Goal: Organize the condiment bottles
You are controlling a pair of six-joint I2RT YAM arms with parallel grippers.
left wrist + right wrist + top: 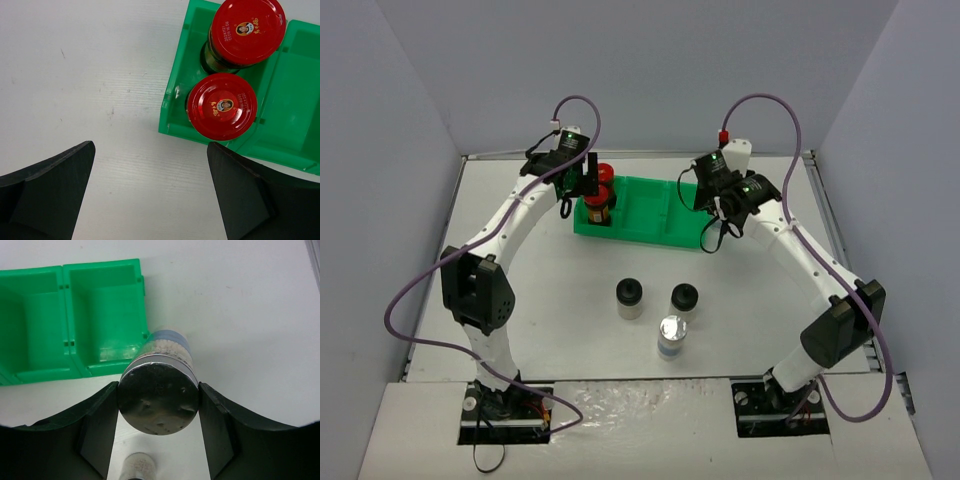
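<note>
Two red jars sit in the tray's left bin. The right tool grips a silver jar near its right end. The left tool gapes empty. Three jars wait before the tray.

Left arm and right arm are the same deal: white tubes with chunky black joint housings. A purple cable loops off each one, wrist down to base. There are little green LEDs near the wrists and a red plug upper right of centre. The fingers are matte black wedges.
</note>
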